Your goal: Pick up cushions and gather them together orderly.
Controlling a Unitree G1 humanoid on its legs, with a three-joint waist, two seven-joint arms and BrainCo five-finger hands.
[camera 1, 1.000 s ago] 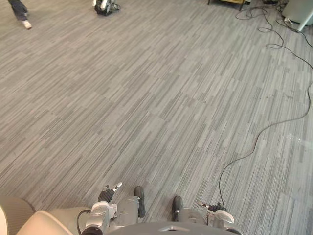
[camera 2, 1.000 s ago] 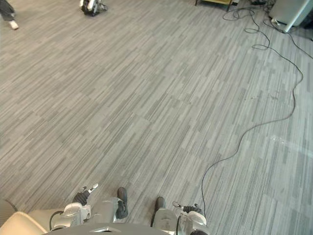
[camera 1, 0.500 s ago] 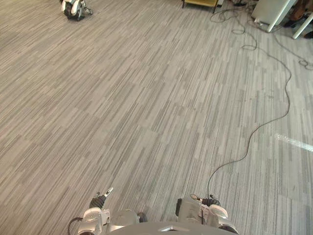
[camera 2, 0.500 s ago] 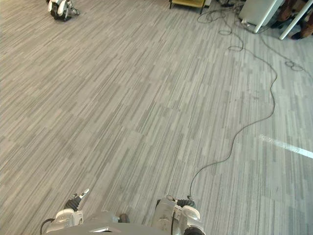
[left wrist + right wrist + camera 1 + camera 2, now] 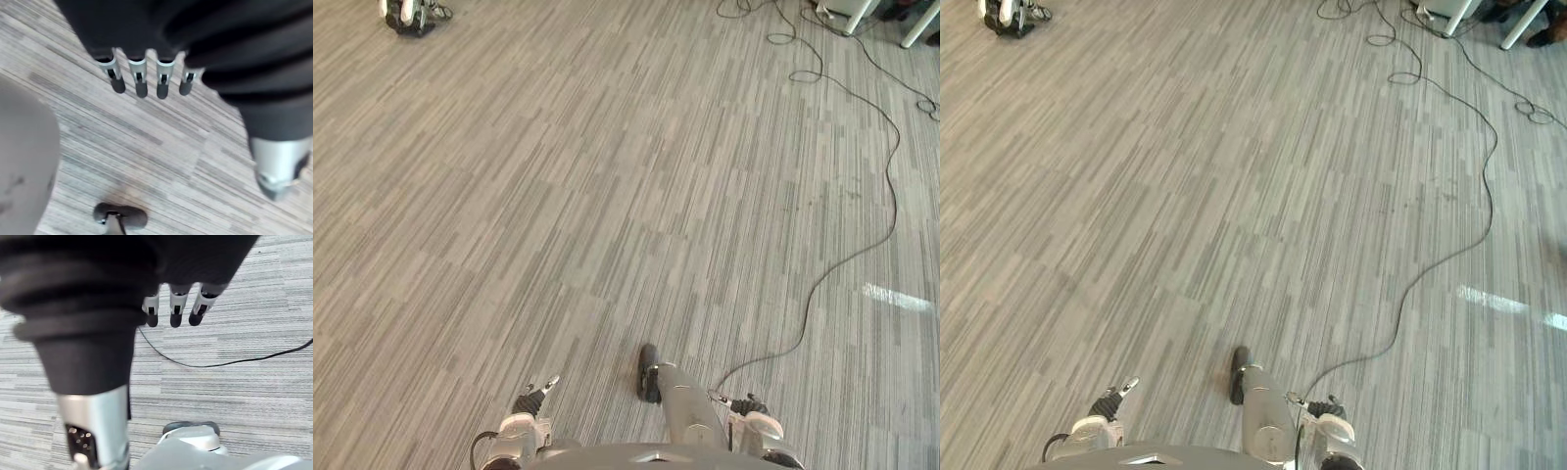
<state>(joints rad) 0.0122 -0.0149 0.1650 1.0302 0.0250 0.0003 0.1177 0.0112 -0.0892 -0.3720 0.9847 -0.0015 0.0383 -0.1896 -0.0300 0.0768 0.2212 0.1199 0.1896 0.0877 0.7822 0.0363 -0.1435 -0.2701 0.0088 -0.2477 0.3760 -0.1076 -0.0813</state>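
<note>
My left hand [image 5: 530, 399] hangs low at my left side over the grey striped carpet [image 5: 607, 196]. In the left wrist view its fingers [image 5: 141, 84] point straight down at the floor and hold nothing. My right hand [image 5: 744, 403] hangs the same way at my right side. Its fingers [image 5: 176, 313] are straight and empty above the carpet. Both hands are open and touch nothing.
A black and white object [image 5: 406, 12] lies on the floor at the far left. Loose cables [image 5: 803, 59] snake over the carpet at the far right, near white furniture legs [image 5: 857, 12]. Wide open carpet stretches ahead.
The whole picture has shifted, so the camera has moved. A beige cushion at the lower left and a person's foot at the far left have slid out of frame. Both hands stay low.
</note>
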